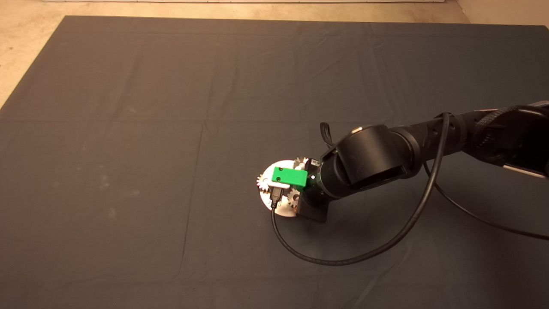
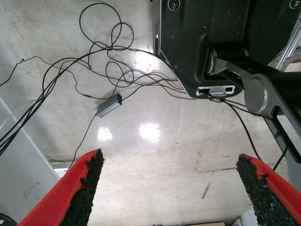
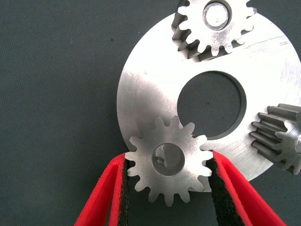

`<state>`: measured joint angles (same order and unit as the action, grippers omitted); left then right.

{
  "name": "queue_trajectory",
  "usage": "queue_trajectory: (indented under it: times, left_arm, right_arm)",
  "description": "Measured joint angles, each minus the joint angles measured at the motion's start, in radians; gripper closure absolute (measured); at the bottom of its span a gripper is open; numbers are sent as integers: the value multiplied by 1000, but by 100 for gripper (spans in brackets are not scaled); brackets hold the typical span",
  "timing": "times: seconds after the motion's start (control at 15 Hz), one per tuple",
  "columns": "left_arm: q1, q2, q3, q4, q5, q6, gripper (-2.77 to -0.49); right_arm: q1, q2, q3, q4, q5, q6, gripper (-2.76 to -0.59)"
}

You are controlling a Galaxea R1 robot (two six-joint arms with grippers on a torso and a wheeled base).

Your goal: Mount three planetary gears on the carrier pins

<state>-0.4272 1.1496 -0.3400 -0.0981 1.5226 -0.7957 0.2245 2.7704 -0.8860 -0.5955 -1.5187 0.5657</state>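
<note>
My right gripper (image 3: 168, 160) is shut on one planetary gear (image 3: 167, 165), its black pads (image 3: 123, 188) pressing the teeth on both sides. This gear hangs over the rim of the white disc (image 3: 146, 99), and the tip of a carrier pin shows slightly off-centre through its hole. Two other planetary gears (image 3: 214, 23) (image 3: 282, 141) each sit on a pin. In the head view, the right gripper (image 1: 289, 176) covers most of the disc (image 1: 281, 165). The left gripper (image 2: 170, 162) is open and parked off the mat.
A black cable (image 1: 343, 257) loops from the right gripper across the mat in front of the disc. The left wrist view shows the floor with tangled cables (image 2: 108, 70), a small grey box (image 2: 109, 105) and the robot's black base (image 2: 207, 37).
</note>
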Motion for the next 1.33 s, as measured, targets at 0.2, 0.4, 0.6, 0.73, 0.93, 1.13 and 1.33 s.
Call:
queue_trajectory:
  times: [0.2,0.4,0.6,0.73,0.93,1.13,1.33]
  left_arm:
    - [0,0,0,0,0,0,-202]
    - [0,0,0,0,0,0,-202]
    - [0,0,0,0,0,1,-202]
    - [0,0,0,0,0,1,-202]
    - [0,0,0,0,0,1,-202]
    - [0,0,0,0,0,1,-202]
    - [0,0,0,0,0,1,-202]
  right_arm:
    - [0,-3,0,-10,0,0,-99]
    - [0,-6,0,-11,1,0,-99]
    - [0,-14,6,-14,3,0,-99]
    - [0,-24,17,-16,3,0,-99]
    - [0,-33,26,-14,3,0,-99]
    - [0,-34,31,-11,3,0,-99]
    - [0,-34,32,-8,3,0,-99]
